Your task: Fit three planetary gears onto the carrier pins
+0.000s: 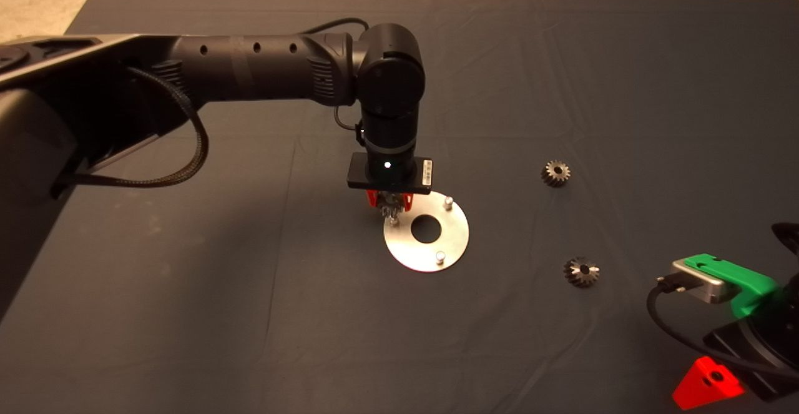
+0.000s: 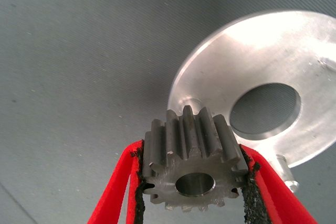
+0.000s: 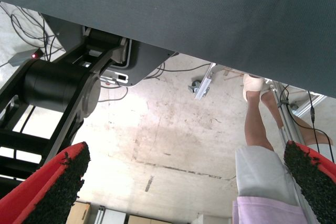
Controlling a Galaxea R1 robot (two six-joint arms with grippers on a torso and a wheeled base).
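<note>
Two planetary gears lie loose on the dark mat (image 1: 187,314), well to the right of the carrier disc (image 1: 450,239): one (image 1: 555,173) farther back, one (image 1: 582,271) nearer. The left gripper (image 1: 390,202) clamps a third gear (image 2: 191,165) just above the disc's left pin (image 1: 393,219). The right gripper (image 1: 711,389) waits far right of the disc, fingers spread.

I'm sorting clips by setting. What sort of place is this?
Likely a robotics lab or workshop bench: a dark mat holds a metal disc with pins and loose gears, and beyond it lie a bare concrete floor and trailing cables.
</note>
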